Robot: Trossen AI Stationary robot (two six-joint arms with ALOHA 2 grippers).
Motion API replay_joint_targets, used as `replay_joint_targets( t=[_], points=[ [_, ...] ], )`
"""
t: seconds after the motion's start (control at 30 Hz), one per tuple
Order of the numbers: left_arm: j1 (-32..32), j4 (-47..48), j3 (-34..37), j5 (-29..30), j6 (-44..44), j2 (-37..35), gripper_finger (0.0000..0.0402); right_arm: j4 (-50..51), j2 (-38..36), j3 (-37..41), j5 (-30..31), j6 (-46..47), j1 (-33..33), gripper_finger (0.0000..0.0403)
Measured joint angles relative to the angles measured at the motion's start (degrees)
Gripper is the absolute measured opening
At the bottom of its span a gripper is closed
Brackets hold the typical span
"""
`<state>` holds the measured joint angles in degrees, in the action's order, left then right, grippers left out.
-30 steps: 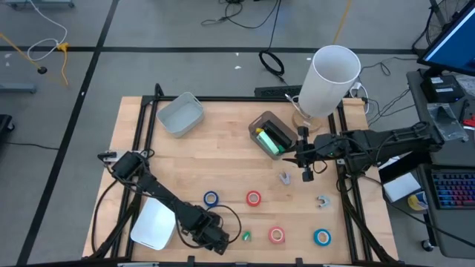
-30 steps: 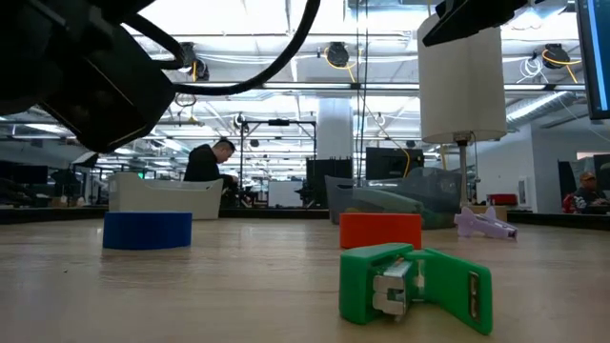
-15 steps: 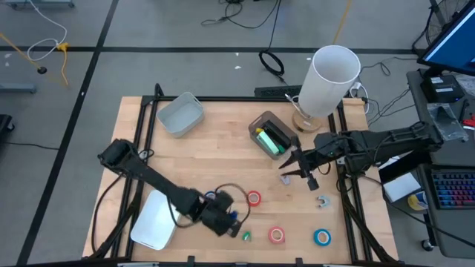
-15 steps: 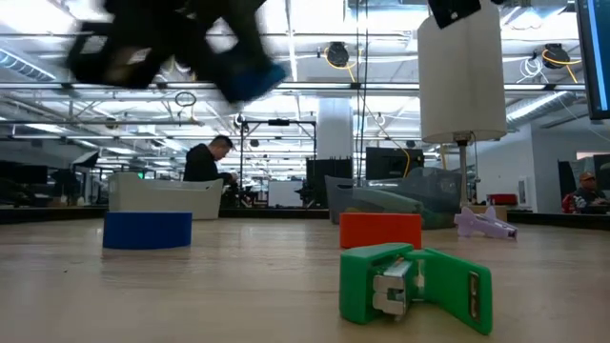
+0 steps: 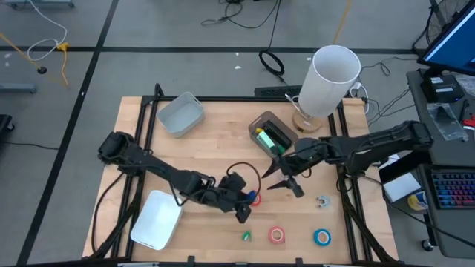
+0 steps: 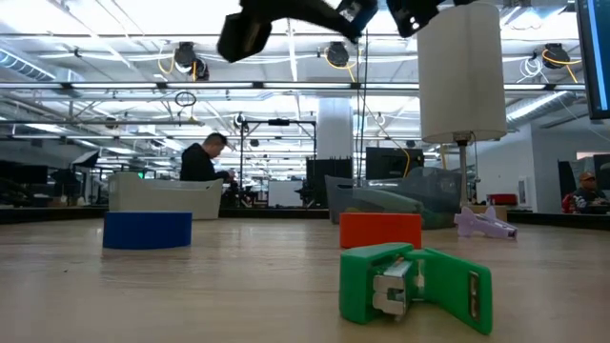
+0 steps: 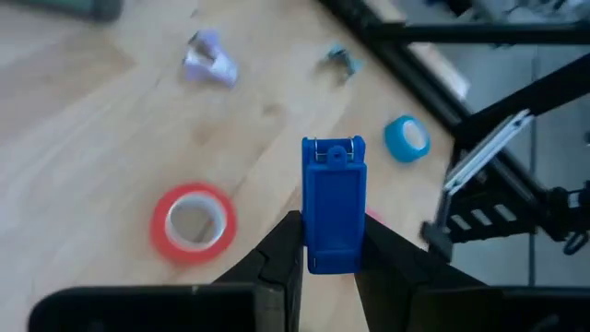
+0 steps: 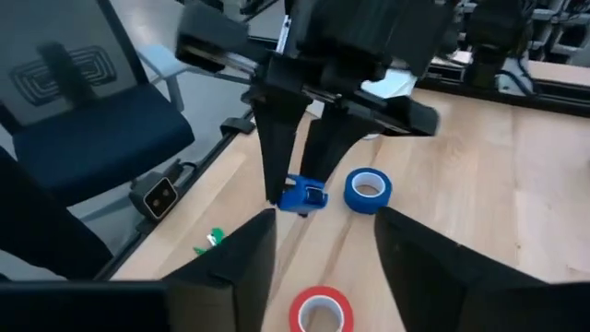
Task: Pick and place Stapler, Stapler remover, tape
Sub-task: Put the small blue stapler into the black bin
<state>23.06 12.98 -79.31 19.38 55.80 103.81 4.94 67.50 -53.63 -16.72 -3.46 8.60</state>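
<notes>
My left gripper (image 7: 330,263) is closed on a small blue stapler (image 7: 333,203), pinched by one end so the body stands clear of the fingers for carrying; it hangs above mid-table, over a red tape roll (image 7: 193,221). My right gripper (image 8: 318,244) stands with fingers parted and empty, near the dark bin (image 5: 272,133), facing the left one. Beyond lie a blue roll (image 5: 321,237), another red roll (image 5: 277,235), a green stapler (image 6: 415,284) and, near the right rail, a small grey piece (image 5: 322,200), likely the remover.

Bright, even overhead light with soft shadows; wrist views are slightly blurred.
</notes>
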Motion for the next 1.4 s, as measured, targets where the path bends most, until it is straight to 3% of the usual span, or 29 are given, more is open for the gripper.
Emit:
replay_joint_targets(
  t=[0.27,0.53,0.8,1.4],
  points=[
    [-2.2,-4.6,0.0,0.2,-6.2,0.0,0.0081,-1.2,3.9,0.0,0.0,3.3,0.0,0.0246],
    [-3.5,-7.6,0.0,-0.5,-9.6,0.0,0.0081,-6.3,6.8,0.0,-0.2,5.2,-1.0,0.0249],
    [-3.6,-7.6,0.0,-1.2,-10.0,0.0,0.0082,-7.0,7.6,0.0,-4.8,10.2,-3.4,0.0218],
    [-4.3,-9.2,0.0,-1.1,-12.1,0.0,0.0082,-6.8,7.5,0.0,-6.5,11.8,-3.7,0.0097]
  ],
)
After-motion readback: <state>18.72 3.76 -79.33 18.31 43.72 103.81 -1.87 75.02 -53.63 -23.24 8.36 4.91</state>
